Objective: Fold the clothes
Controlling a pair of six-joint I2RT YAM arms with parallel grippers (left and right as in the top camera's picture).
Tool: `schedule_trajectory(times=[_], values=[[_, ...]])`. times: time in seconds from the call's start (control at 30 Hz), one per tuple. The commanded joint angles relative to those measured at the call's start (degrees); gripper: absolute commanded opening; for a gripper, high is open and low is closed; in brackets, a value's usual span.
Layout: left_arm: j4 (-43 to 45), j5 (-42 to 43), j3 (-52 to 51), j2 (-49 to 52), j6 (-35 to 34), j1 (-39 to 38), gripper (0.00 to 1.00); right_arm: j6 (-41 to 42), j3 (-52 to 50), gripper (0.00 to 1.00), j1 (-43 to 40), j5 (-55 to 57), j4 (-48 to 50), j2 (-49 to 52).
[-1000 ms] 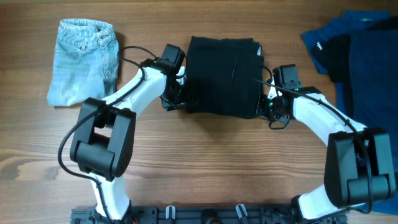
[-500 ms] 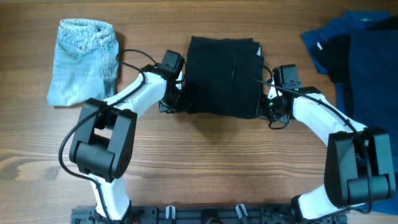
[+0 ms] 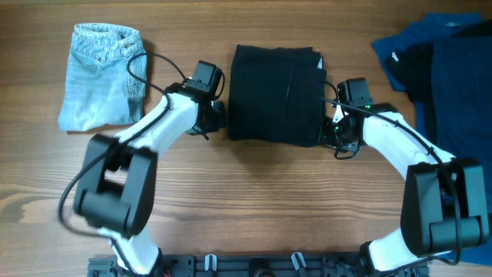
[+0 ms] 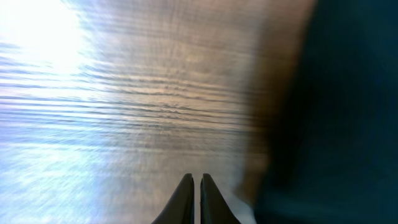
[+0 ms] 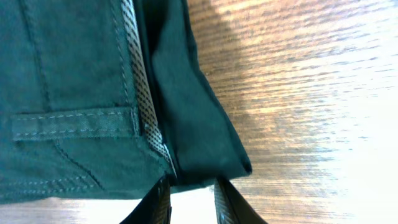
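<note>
The black clothes lie folded into a rectangle at the middle of the table. My left gripper hovers just off their left edge. In the left wrist view this gripper is shut with nothing in it, over bare wood, and the black fabric fills the right side. My right gripper is at the fold's lower right corner. In the right wrist view its jaws stand apart, with the black corner reaching between the fingertips. A whitish mesh lining shows along a seam.
Folded light-blue denim lies at the back left. A heap of dark blue garments covers the back right corner. The arms' bases stand on a black rail at the front edge.
The left gripper closed and drew back leftward off the black garment's edge. The right gripper's jaws parted at the garment's corner.
</note>
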Motion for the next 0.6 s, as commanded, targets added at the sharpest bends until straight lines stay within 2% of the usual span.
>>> schedule_trajectory(times=[0.0,0.1,0.17,0.2,0.27,0.3,0.33,0.37,0.4,0.57], values=[[0.4,-0.9,0.1,-9.2,-3.6,0.2,0.05,-0.9,8.2,0.27,-0.3,2.4,-4.7,-4.2],[0.8,2.9,0.1,-10.4,-6.2,0.2,0.05,-0.8,12.9,0.34,-1.3,5.7,-8.5,-6.9],[2.0,8.7,0.0,-9.8,-6.2,-0.1,0.06,-0.9,14.3,0.46,-3.2,8.6,-10.2,-8.8],[3.6,11.0,0.0,-9.3,-6.3,-0.5,0.05,-0.8,14.3,0.48,-4.4,10.0,-10.3,-9.6],[7.3,11.8,0.0,-8.0,-9.4,-2.3,0.04,-0.8,14.2,0.5,-8.3,11.5,-10.4,-10.0],[9.5,11.7,0.0,-7.3,-10.3,-3.4,0.04,-0.5,14.2,0.56,-9.7,11.5,-10.4,-10.0],[11.4,11.8,0.0,-6.7,-10.5,-4.4,0.04,0.3,14.0,0.66,-11.1,11.5,-10.7,-10.0],[13.7,11.7,0.0,-5.9,-10.9,-5.9,0.04,1.7,14.0,0.96,-12.4,11.5,-11.5,-10.0],[16.2,11.7,0.0,-5.1,-11.3,-7.5,0.04,2.7,14.0,1.0,-13.0,11.5,-11.9,-9.8],[23.7,10.2,0.0,-0.2,-13.7,-14.4,0.04,2.6,14.0,0.99,-13.3,11.5,-10.1,-9.7]])
